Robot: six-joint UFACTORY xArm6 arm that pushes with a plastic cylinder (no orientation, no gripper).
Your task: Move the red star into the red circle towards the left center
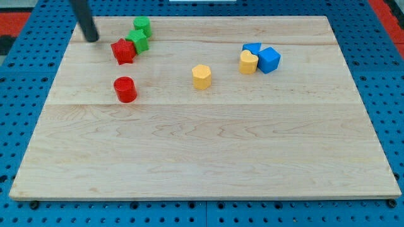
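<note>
red star [124,51]: flat, upper left | red circle [125,89]: upright cylinder, just below, apart

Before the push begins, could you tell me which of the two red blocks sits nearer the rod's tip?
The red star, touching the green blocks, sits just right of my tip; the red circle lies farther toward the view's bottom.

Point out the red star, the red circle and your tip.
red star [124,51], camera view, on its top face.
red circle [125,89], camera view, on its front wall.
my tip [93,38], camera view, the rod's very end, up-left of the star.
</note>
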